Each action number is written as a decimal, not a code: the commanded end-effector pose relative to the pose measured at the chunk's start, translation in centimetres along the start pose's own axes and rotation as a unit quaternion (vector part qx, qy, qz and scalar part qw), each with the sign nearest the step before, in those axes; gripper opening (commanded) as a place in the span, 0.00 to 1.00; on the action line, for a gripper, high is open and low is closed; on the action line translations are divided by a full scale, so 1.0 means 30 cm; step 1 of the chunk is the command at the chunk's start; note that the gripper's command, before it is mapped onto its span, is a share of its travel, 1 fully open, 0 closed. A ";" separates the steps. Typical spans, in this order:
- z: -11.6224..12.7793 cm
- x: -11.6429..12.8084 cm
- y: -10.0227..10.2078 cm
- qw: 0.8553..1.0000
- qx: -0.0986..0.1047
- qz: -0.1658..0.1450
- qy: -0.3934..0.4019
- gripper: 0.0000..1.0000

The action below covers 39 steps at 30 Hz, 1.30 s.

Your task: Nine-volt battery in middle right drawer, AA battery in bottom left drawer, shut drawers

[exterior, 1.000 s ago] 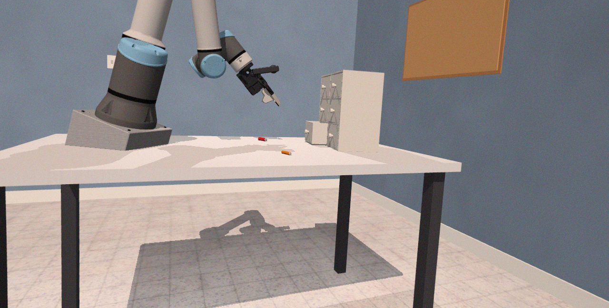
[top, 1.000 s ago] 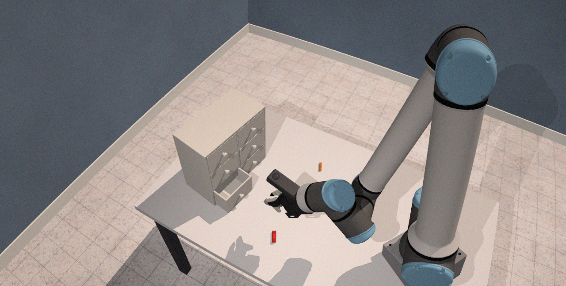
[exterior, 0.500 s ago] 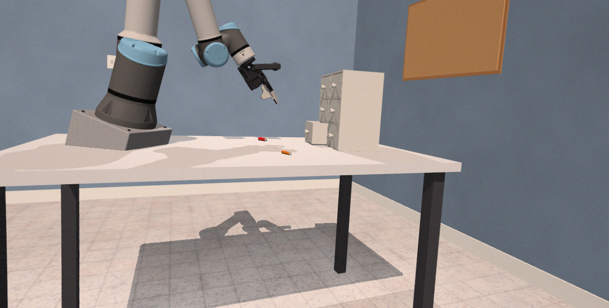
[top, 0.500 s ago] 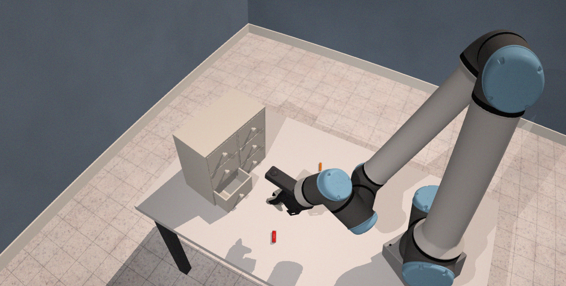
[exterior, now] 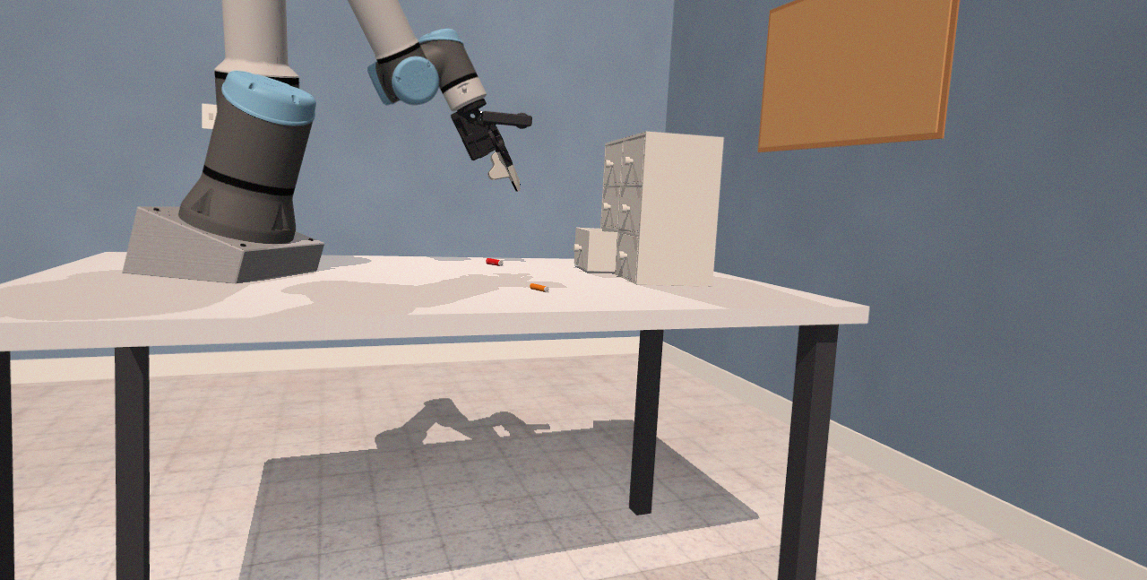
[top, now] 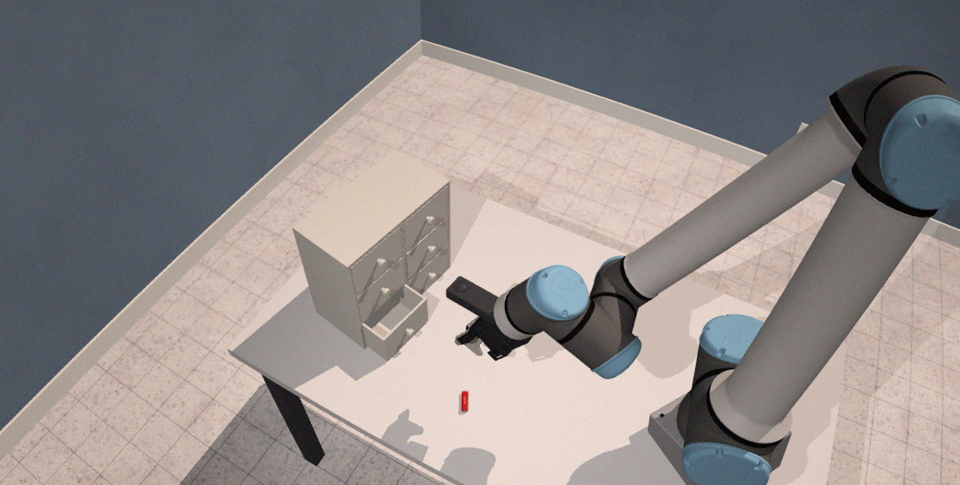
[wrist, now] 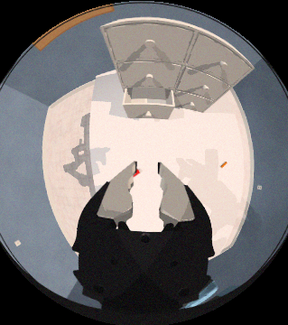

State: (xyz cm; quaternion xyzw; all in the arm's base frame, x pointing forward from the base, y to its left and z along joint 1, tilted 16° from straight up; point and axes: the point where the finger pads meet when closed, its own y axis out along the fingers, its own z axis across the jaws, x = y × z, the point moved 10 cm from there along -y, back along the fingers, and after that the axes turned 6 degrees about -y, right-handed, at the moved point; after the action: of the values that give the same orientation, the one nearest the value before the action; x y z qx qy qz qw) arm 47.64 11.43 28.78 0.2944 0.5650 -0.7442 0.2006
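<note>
The beige chest (top: pixel 376 241) stands upright at the table's far left corner. Its bottom-row left drawer (top: pixel 396 319) is pulled out and looks empty; the other drawers are shut. A small red battery (top: pixel 464 401) lies on the table near the front edge. A thin orange battery (exterior: pixel 538 287) lies further right; the arm hides it in the top view. My gripper (exterior: pixel 506 175) hangs well above the table, pointing down towards the chest, with a narrow gap between the fingers and nothing in it. The red battery (wrist: pixel 137 172) shows by the left fingertip, far below.
The robot base (exterior: pixel 224 251) is bolted to the table's other end. An orange board (exterior: pixel 862 55) hangs on the wall behind the chest. The open drawer (exterior: pixel 595 249) juts out from the chest front towards the gripper.
</note>
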 end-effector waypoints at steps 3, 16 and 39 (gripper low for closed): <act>0.001 -0.019 -0.024 0.999 -0.004 -0.031 0.000 0.20; 0.004 -0.044 -0.062 0.997 -0.009 -0.083 0.000 0.20; 0.009 -0.087 -0.121 0.985 -0.018 -0.172 0.000 0.20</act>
State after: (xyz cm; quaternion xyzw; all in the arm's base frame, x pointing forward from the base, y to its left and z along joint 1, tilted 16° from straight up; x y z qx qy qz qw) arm 47.19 12.07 32.82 0.1977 0.6170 -0.7570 0.0850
